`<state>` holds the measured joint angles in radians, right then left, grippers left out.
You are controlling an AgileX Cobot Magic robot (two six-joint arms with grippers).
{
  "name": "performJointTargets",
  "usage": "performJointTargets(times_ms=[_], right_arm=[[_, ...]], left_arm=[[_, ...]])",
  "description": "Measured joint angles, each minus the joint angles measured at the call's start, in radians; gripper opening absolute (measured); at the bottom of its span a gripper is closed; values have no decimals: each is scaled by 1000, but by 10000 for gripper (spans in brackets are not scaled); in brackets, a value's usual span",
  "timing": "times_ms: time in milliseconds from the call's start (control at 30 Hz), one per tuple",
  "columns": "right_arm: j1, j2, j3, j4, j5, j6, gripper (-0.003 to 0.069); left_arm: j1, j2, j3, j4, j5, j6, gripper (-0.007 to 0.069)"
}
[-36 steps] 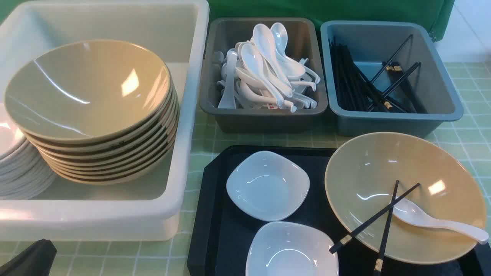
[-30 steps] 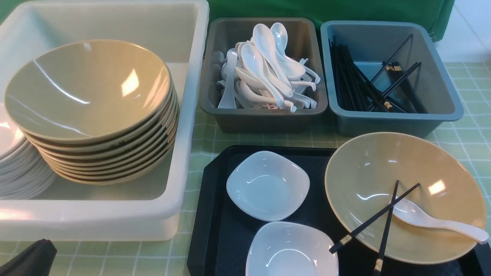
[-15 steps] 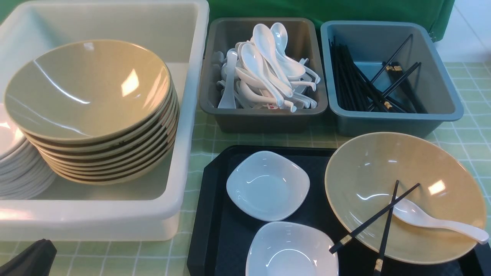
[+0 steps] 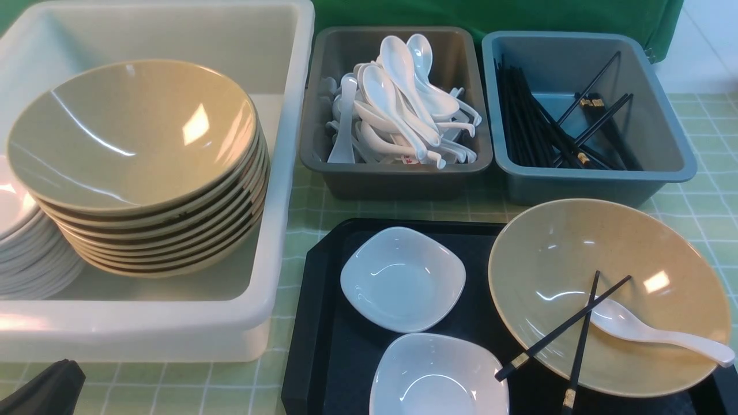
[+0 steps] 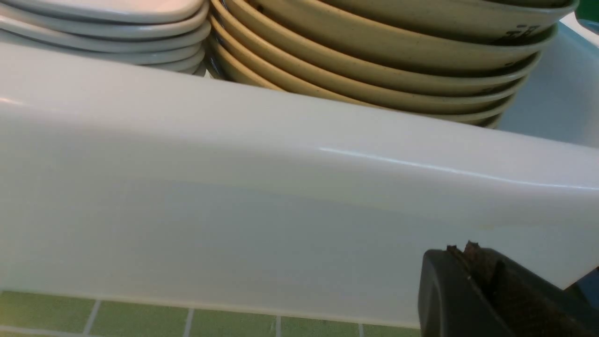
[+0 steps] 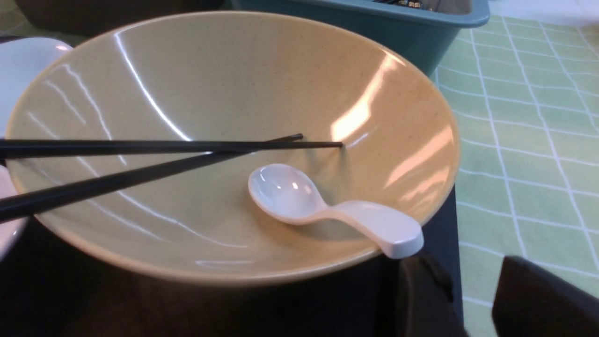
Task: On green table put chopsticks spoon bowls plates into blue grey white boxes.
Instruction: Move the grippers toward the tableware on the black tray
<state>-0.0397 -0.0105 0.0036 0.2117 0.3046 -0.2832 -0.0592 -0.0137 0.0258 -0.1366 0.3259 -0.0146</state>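
A tan bowl [image 4: 576,253] stands on the black tray, with two chopsticks [image 4: 562,334] and a white spoon [image 4: 651,331] lying in it. Beside it are two white plates [image 4: 402,278] [image 4: 438,374]. My right gripper [image 6: 468,271] is open and holds nothing; it sits just below the spoon's handle end [image 6: 393,231], outside the bowl's rim [image 6: 210,84]. My left gripper [image 5: 468,248] is shut and empty, close to the outer wall of the white box [image 5: 234,187]. That box holds stacked bowls [image 4: 132,132] and plates [image 4: 23,248].
The grey box [image 4: 398,173] is full of white spoons and the blue box [image 4: 594,173] holds black chopsticks; both stand behind the black tray [image 4: 323,323]. The green table [image 4: 703,213] shows to the right of the tray.
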Motion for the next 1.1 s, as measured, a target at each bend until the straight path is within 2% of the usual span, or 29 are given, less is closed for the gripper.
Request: performJointTargets(times_ms=[467,667,800,900,1000,1100], right_arm=[[0,0,0,0,-2,0,236],[0,0,17,0,-114,7,236],[0,0,23,0,-261,112,236],[0,0,23,0,-317,170,236],[0,0,24,0,-390,305,236],[0,0,24,1,-444,357,236]], left_arm=[[0,0,0,-2,-2,0,-1],[-1,0,2,-27,-95,0,-1],[-1,0,2,-30,-194,0,-1],[-1,0,2,-30,-207,0,-1],[-1,0,2,-30,-213,-1,-1],[-1,0,2,-52,-261,-14,-1]])
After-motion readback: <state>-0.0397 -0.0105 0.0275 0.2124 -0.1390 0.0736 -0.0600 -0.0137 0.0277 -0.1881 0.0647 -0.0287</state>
